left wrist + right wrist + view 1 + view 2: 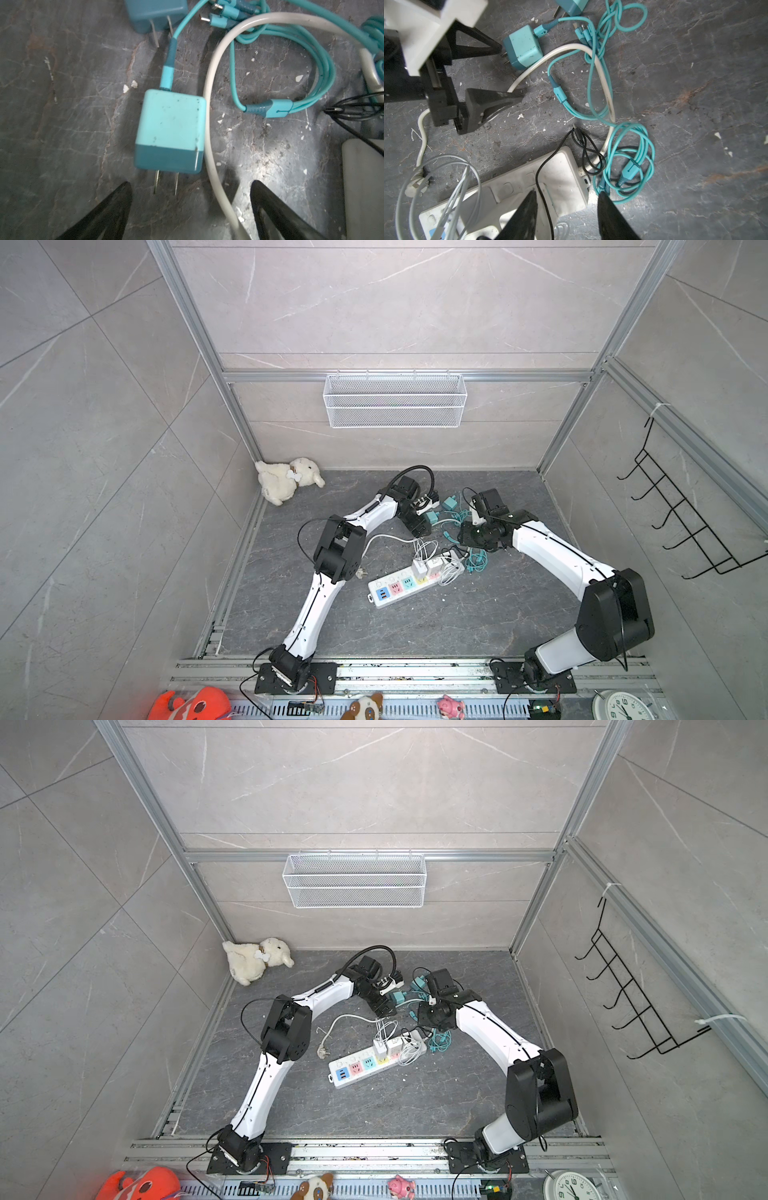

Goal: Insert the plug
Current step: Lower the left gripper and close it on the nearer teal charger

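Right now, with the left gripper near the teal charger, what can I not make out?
- the teal charger: both top views, partly behind the left arm, prongs too small to see.
- the second teal charger: left wrist view, cut off by the top edge.
- the power strip: right wrist view, cut off by the bottom edge, partly covered by the right gripper.
- whether the right gripper touches the power strip: no view shows it.
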